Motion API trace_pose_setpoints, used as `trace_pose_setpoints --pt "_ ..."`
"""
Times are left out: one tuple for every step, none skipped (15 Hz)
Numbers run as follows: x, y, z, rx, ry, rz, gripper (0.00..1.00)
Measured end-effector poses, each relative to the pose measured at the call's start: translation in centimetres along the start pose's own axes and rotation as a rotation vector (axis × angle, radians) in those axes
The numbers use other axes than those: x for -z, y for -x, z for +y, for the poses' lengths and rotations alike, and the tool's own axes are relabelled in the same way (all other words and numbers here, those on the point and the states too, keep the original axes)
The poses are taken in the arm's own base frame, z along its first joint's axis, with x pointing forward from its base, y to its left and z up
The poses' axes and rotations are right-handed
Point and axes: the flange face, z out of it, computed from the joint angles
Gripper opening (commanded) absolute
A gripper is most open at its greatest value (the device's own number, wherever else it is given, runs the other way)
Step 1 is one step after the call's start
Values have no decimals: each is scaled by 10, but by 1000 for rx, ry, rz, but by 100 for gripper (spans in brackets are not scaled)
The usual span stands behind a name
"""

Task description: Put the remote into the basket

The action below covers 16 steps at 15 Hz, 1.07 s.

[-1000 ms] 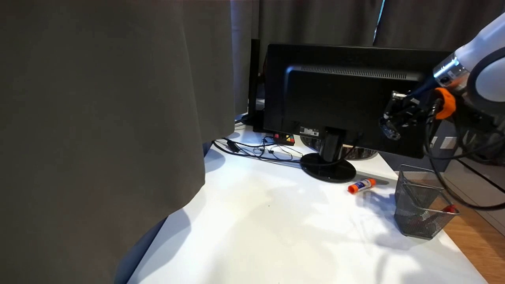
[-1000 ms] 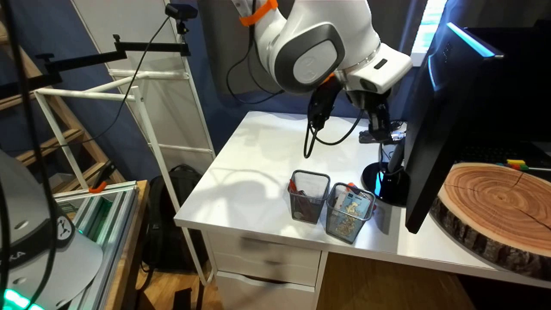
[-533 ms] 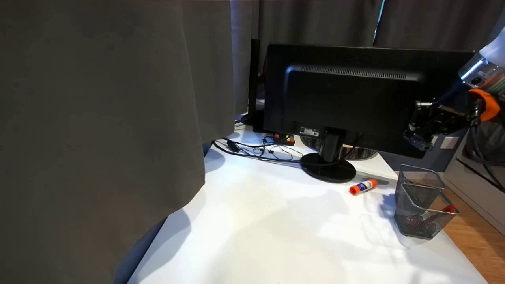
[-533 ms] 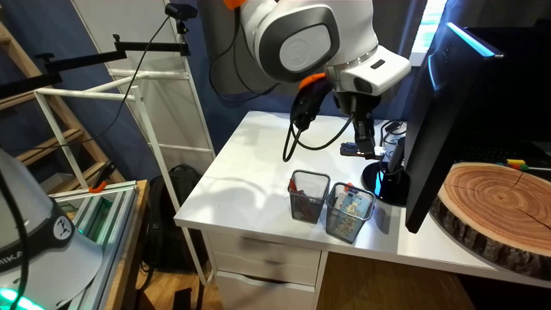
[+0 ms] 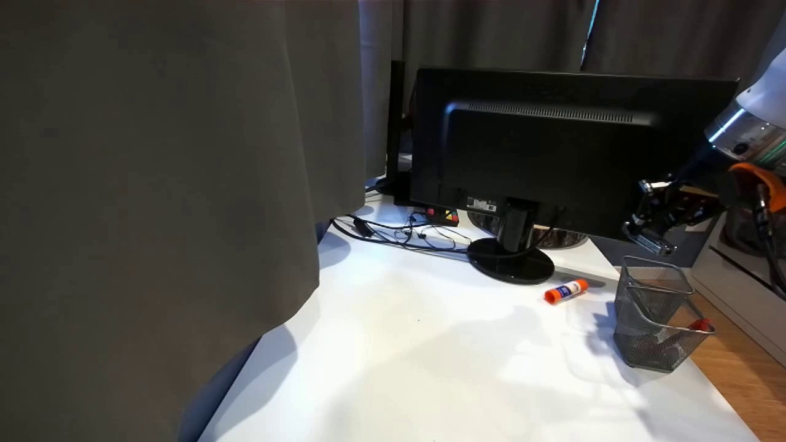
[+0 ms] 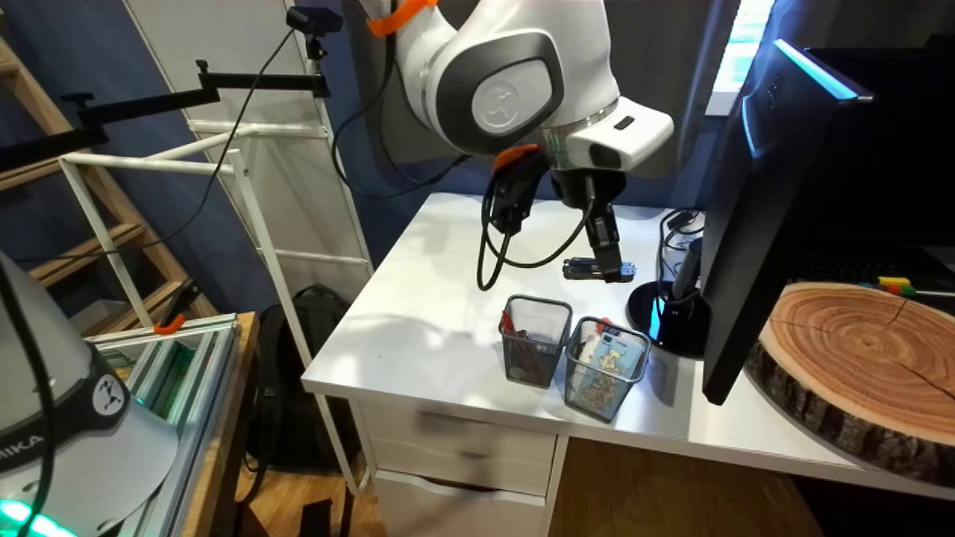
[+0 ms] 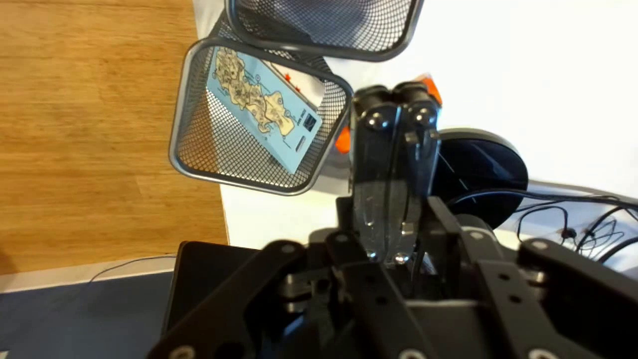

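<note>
Wrist view: my black jointed pincer [image 7: 393,207] is clamped crosswise on the slim grey-black bar-shaped remote [image 7: 391,167] — held aloft, I judge, to clear the rims of two square grey wire-mesh baskets [image 7: 234,159] — though which one is meant I cannot tell.

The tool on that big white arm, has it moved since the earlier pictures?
Yes: in an exterior view, the tool has shifted down and toward the picture's left, away from the black monitor.

wrist view; glue stick [image 7: 343,141]: middle hidden behind end effector [image 7: 392,93]; basket [image 7: 329,51]: cut off by top edge
</note>
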Motion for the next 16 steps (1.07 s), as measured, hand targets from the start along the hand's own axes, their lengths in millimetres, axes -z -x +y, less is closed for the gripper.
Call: trace_pose_setpoints --pt "0 2 1 37 15 4 12" --pt "0 3 5 68 39 11 12" --pt "0 1 10 90 70 19 12" --pt "-1 -1 16 93 96 30 12" --pt "-2 -2 19 87 110 35 12" --pt "-4 0 19 85 113 35 12" --pt "-7 4 14 86 106 34 12" --pt "-9 9 6 88 93 31 12" --pt "-11 17 -5 93 80 23 12" --pt "-12 24 -16 103 68 15 12" --pt "-12 31 -25 110 60 9 12" --pt "-13 36 -31 107 58 7 12" --pt "-15 39 -33 96 64 6 12" --pt "-18 42 -32 79 76 6 12" --pt "-22 43 -30 56 93 9 12" --pt "-27 44 -27 26 113 13 12"
